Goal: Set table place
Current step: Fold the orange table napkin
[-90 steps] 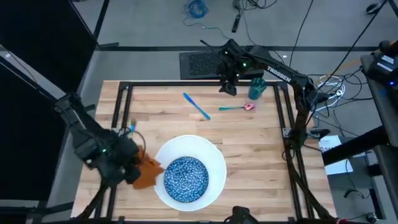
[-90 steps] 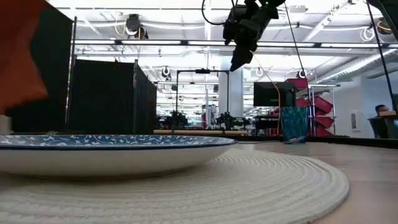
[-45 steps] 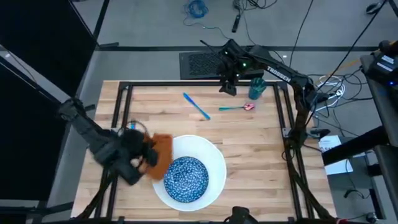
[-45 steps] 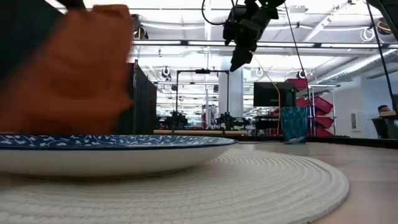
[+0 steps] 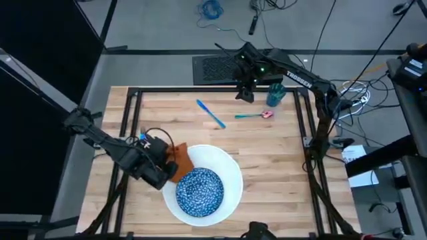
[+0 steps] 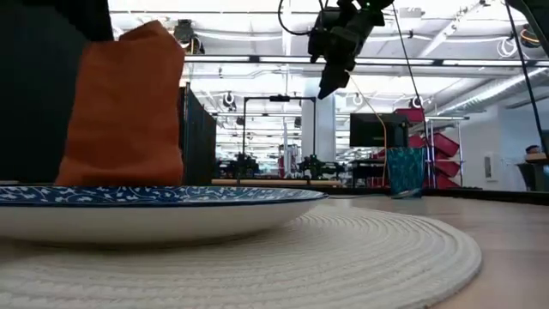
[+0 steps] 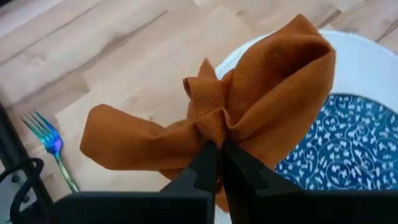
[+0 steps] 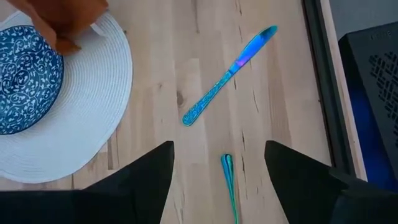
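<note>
While left gripper (image 7: pixel 214 152) pinches napkin (image 7: pixel 249 118) over plate (image 5: pixel 230 175), right gripper (image 8: pixel 217 152) spread.

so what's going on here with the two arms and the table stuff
The left gripper is shut on the orange napkin, holding it bunched at the edge of the white round mat beside the blue patterned plate. A fork lies on the table near that arm. The right gripper hangs open over the far side, above the knife and a spoon, with the teal cup close by.
</note>
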Controlling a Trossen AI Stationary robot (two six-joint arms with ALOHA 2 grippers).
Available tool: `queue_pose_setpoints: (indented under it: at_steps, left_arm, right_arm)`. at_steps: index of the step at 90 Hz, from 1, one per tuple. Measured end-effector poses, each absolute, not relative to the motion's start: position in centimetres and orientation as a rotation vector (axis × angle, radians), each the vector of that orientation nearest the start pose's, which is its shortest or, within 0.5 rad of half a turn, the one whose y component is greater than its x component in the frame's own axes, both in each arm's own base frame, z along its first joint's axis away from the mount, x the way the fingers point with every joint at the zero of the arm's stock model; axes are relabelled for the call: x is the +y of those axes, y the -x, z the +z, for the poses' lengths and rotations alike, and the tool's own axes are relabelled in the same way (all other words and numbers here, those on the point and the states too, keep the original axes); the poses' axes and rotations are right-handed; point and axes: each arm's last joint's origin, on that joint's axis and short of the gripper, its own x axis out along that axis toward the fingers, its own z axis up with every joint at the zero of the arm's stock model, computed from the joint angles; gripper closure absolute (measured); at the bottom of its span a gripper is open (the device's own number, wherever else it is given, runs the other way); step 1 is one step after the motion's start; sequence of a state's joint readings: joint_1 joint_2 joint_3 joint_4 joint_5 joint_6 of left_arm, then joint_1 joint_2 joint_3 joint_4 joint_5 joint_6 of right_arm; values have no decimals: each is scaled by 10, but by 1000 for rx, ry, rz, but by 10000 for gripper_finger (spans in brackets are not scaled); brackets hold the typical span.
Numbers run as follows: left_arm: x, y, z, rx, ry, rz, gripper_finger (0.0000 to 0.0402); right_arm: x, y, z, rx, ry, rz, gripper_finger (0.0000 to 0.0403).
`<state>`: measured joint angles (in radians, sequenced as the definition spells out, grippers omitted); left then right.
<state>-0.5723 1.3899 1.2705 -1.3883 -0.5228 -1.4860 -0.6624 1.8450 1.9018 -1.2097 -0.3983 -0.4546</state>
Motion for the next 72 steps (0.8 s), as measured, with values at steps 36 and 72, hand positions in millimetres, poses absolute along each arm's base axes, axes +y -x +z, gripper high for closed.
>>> queue_pose_setpoints:
  at_steps: [36,72]
  left_arm:
    - [-59,-237,308,756,228,903,401]
    - [-1,-267,325,717,106,795,401]
  right_arm:
    - [-186,-332,315,613,-377,593,165]
    - [-163,-371,303,589,-135,406,165]
